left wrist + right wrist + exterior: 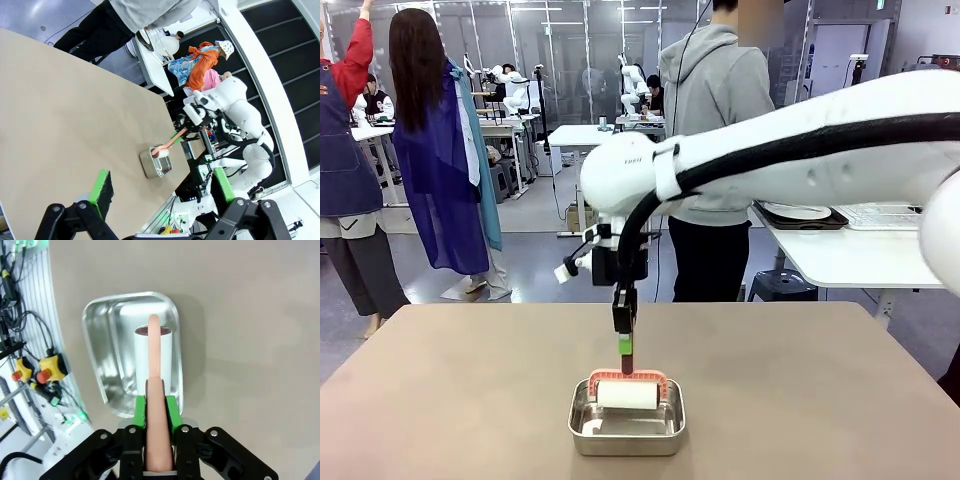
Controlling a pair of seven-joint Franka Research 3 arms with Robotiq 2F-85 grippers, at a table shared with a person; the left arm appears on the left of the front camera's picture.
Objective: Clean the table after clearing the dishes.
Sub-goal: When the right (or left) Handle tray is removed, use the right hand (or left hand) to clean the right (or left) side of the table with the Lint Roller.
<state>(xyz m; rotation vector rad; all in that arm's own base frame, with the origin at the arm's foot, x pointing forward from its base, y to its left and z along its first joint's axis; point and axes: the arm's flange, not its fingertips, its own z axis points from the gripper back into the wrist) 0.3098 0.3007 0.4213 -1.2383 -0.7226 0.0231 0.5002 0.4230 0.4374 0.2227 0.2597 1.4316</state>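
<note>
Right gripper (625,345) pinches the pink handle (155,365) from straight above, likely so the white roller (623,394) lifts cleanly out of the steel pan (578,438) holding it, low centre on the beige table (450,400). Left gripper (162,186) hangs spread wide, holding nothing. A plate (798,212) sits on the side table (840,255), right of frame.

The roller's pink handle (155,360) disappears between the right tool's (155,400) green pads (140,412), which also hide part of the steel pan's (97,345) near rim. The worktop (820,400) runs past the front view's lower edge.
</note>
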